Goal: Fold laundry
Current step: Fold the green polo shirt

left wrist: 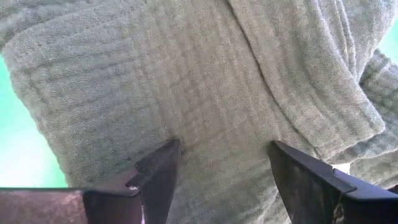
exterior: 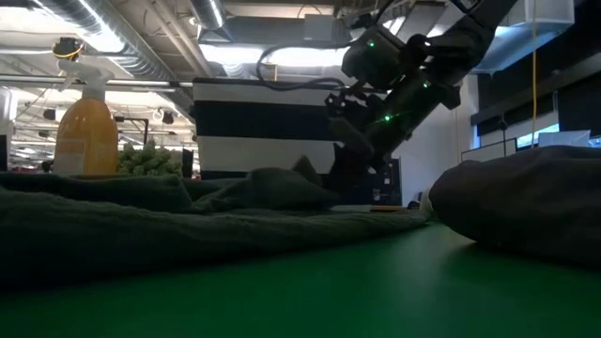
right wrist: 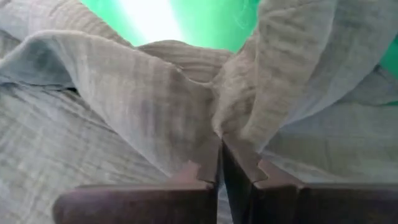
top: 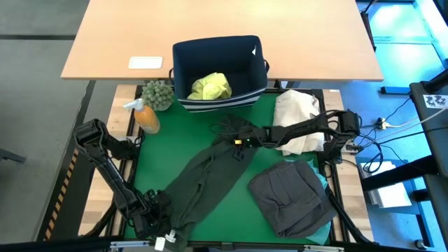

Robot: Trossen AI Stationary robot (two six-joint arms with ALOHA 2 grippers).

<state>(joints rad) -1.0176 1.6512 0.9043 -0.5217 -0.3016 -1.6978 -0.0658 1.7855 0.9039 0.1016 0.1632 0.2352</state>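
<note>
The right arm reaches in low across the green desk (top: 175,161) from the right edge, its gripper (top: 236,143) over the upper end of the long dark olive garment (top: 203,185). In the right wrist view the jaws are pinched together on a raised fold of that cloth (right wrist: 186,106), fabric bunched up on either side of the fingertips (right wrist: 214,165).

The left arm is folded down at the near left corner, its gripper (top: 162,227) at the garment's lower end. The left wrist view shows the jaws standing wide apart, the ribbed cloth (left wrist: 205,81) spread between and beyond them; whether the fingers (left wrist: 158,177) touch it, I cannot tell.

At the far edge sits a navy bin (top: 183,70), and inside it lies the yellow-green shirt (top: 210,86). A folded charcoal garment (top: 290,196) rests at the near right, with a sliver of turquoise cloth (top: 323,183) peeking out beneath it, mostly hidden. A cream bundle (top: 294,112) lies partly under the right arm. In the low view the right gripper's tips are lost behind cloth.
</note>
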